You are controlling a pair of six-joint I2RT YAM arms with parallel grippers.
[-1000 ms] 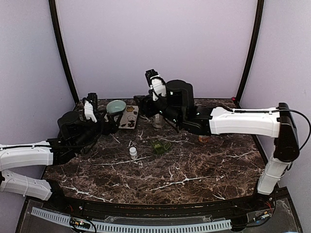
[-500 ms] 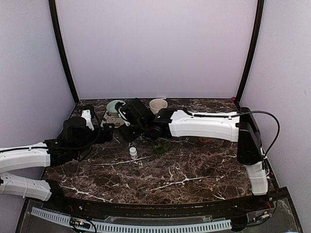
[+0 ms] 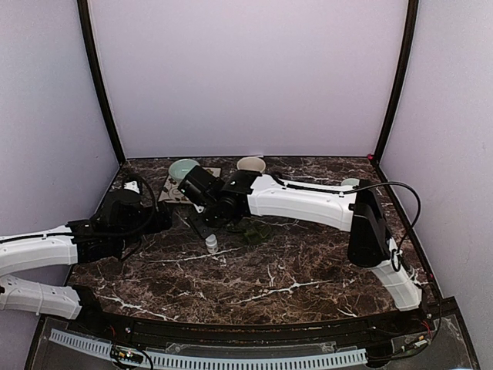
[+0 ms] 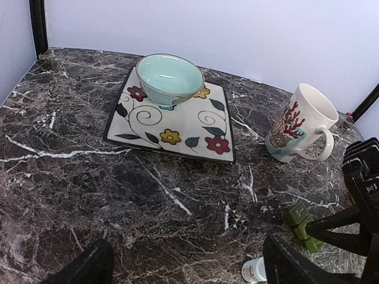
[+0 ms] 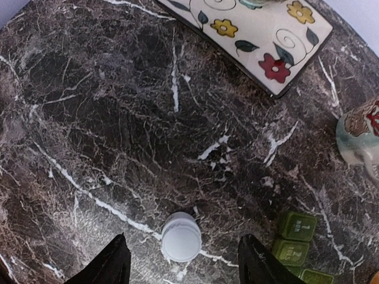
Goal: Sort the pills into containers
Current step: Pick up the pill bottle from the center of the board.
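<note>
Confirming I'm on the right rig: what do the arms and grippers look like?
White shell links with black joints and wrist housings on the left arm and right arm. A thin black cable runs along each; the right's loops by its elbow. The left gripper and right gripper have black tapered fingers. Small white label visible on the left wrist housing.

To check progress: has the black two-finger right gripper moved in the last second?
Yes. The right gripper moved left and nearer, to just behind the small white plastic bottle, which stayed put.
</note>
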